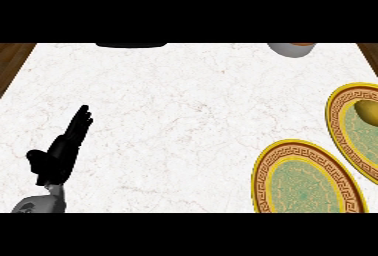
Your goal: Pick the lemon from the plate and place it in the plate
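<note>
**Head view: left hand resting, lemon untouched on the far plate**

Head view, looking steeply down at my white marble counter (184, 115). Nearest me, at the lower left, my left hand (60, 152) rests open, its fingers straight and pointing away from me, its thumb out to the side. It holds nothing and touches nothing but perhaps the counter. My right hand does not show at all.

At the lower right lies the near plate (267, 165), gold-rimmed with a green centre and nothing on it. Just beyond it, cut off by the right edge, lies the far plate (334, 107) of the same pattern. The two rims look close together, perhaps touching; I cannot tell. The lemon (368, 112) sits on the far plate, half out of sight at the edge.

Farther off, along the back of the counter, a grey bowl (289, 49) shows partly, and a dark object (131, 45) I cannot make out.

By my judgement the picking has not begun. The risks from here: the lemon is round and could roll off under a poor grasp; it lies at the edge of my sight, so my right hand may approach it half blind; and an arm coming in low could knock the near plate and shift it.
</note>
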`<state>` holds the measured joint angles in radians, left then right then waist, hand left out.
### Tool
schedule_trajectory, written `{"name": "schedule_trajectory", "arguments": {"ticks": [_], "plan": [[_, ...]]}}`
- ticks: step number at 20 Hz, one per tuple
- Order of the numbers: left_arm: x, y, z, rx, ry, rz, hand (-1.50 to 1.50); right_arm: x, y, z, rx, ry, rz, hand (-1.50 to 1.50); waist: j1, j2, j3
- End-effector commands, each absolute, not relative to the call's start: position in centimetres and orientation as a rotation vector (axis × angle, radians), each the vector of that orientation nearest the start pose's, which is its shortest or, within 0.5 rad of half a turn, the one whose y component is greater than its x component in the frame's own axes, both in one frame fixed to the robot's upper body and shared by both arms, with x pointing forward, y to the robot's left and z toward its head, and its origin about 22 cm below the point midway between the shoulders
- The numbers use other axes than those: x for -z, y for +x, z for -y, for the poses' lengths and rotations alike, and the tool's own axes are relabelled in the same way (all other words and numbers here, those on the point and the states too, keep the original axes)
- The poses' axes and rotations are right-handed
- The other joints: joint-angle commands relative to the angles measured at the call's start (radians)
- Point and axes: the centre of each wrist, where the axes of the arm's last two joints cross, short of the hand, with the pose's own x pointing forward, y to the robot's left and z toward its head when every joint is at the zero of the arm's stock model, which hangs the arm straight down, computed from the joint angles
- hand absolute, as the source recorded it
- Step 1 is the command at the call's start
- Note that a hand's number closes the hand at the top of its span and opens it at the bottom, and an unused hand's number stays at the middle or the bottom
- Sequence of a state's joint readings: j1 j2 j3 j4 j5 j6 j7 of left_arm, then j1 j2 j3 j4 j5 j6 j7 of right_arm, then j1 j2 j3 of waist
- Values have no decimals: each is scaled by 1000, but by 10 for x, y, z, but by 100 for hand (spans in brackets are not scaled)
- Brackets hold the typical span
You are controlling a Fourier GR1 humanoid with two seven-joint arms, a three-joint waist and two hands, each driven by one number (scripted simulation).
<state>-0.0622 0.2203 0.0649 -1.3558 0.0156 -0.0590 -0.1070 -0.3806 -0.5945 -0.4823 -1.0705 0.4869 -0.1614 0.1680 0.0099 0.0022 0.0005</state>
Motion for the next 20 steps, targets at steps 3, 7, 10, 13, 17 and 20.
{"name": "schedule_trajectory", "arguments": {"ticks": [3,7,10,13,17,20], "plan": [[27,247,-282,147,162,1544,0,-110,299,477,186,-1128,1329,-150,-10,-3,0],[14,251,-310,124,155,1509,0,-116,280,500,376,-1079,1446,-150,-16,-5,0],[14,241,-300,134,174,1521,0,-88,249,520,508,-980,1498,-150,-21,-7,2],[6,247,-317,121,156,1520,0,-75,205,549,564,-941,1513,-150,-22,-5,2],[18,241,-302,128,161,1526,0,-72,139,583,543,-925,1554,-150,-25,-5,1],[16,252,-297,140,162,1531,0,-57,108,597,506,-911,1590,-150,-19,-2,1]]}}
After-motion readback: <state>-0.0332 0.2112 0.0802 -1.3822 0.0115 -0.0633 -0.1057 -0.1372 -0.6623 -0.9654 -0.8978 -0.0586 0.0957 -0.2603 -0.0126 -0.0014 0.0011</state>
